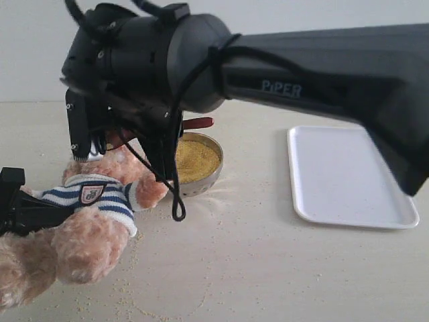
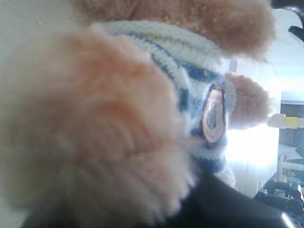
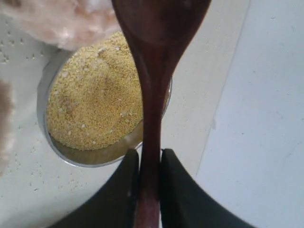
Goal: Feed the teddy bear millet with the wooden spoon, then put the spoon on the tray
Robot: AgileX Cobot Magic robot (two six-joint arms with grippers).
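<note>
As the right arm (image 1: 322,74) stretches across most of the exterior view, it covers much of the head of the teddy bear (image 1: 94,201) and part of the metal bowl (image 1: 201,184), and its black cable (image 1: 177,201) hangs before both. The right tool (image 3: 148,156) is clamped on the slim handle of the wooden spoon (image 3: 152,71), held over the bowl's edge beside the millet (image 3: 95,104) and close to the bear's fur. The left tool (image 1: 40,211) lies against the bear's striped body, but I cannot tell if it grips; the tray (image 1: 348,181) is well apart on the right, with stray grains (image 1: 134,288) over the tabletop (image 1: 268,268).

Head of teddy bear (image 1: 107,201): you lose most behind the right arm (image 1: 322,74).
Bowl of wooden spoon (image 3: 151,95): picture's edge cuts it.
</note>
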